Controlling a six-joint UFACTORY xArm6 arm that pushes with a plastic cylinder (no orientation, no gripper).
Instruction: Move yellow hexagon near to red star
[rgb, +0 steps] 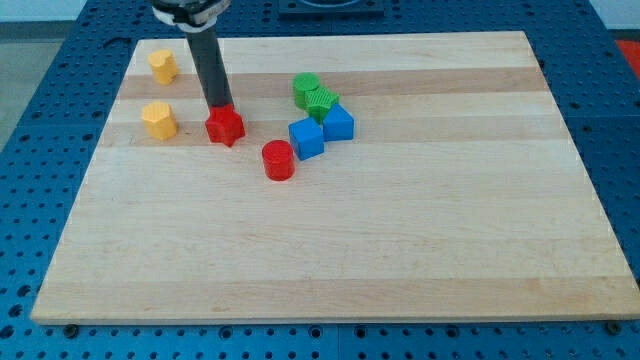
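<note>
On the pale wooden board (400, 250), the matte red star (225, 126) is the landmark. My tip (219, 107), a plain dark rod end with nothing to open or close, touches its upper edge; the arm above the rod is cut off. The yellow hexagon (159, 119) sits left of the star, apart. Another yellow block (163, 66) lies up-left; its shape is unclear. A red cylinder (278, 160), two blue blocks (306, 138) and two green blocks (312, 94) cluster right.

The arm enters left of centre in the scene, only its lowest section showing at the view's top edge. From it a straight dark rod descends, leaning slightly rightward toward its lower end. My tip (219, 107) sits low at table height, at the far edge of the red star (226, 127).
</note>
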